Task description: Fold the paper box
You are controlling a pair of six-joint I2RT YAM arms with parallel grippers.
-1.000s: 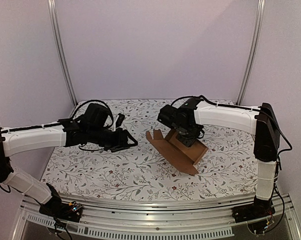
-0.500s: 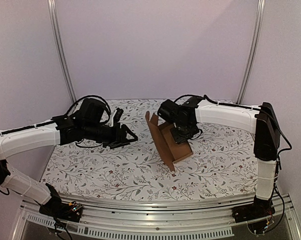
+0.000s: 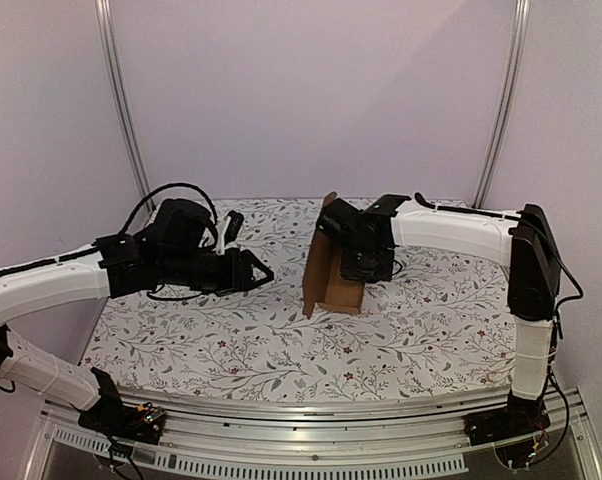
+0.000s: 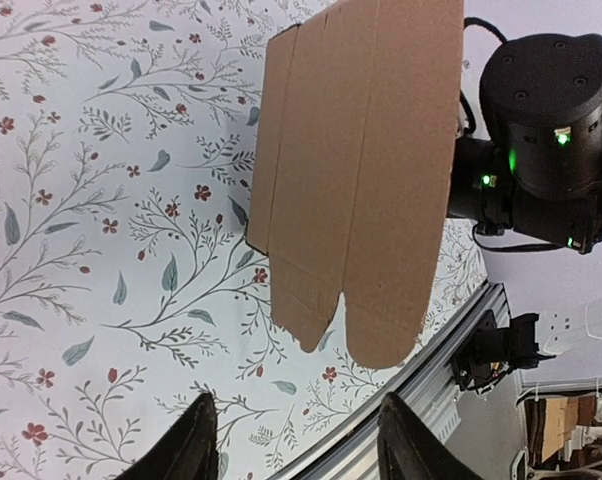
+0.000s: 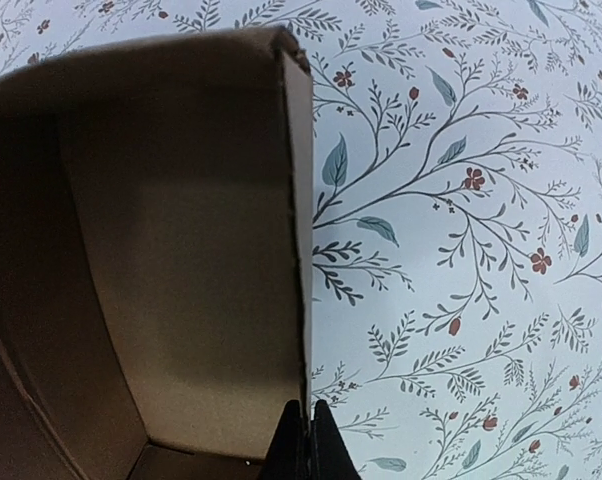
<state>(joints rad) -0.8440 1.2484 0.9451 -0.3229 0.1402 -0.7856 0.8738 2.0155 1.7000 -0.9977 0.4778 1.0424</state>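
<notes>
From overhead we record the plain brown cardboard paper box (image 3: pixel 319 262), partly folded, standing on the white table printed with grey leaves and small flowers (image 3: pixel 231 340), near the middle and slightly to the right. Its tallest panel stands nearly upright, with a shorter section lying at its foot on the right side. The white-and-black right arm (image 3: pixel 451 232) reaches in from the right, its black wrist close against the box. The left arm (image 3: pixel 51 283) extends from the left, its tip pointing at the box and apart from it. In the left wrist view we note the left gripper (image 4: pixel 296 400) with its fingers moderately apart and nothing between them. The box's flat outer face, scored with parallel creases and ending in two rounded tabs, lies ahead, untouched. In the right wrist view we find the right gripper (image 5: pixel 301 440) pinched tight on the thin edge of a box wall, with the shadowed interior to the left and the printed table to the right.
</notes>
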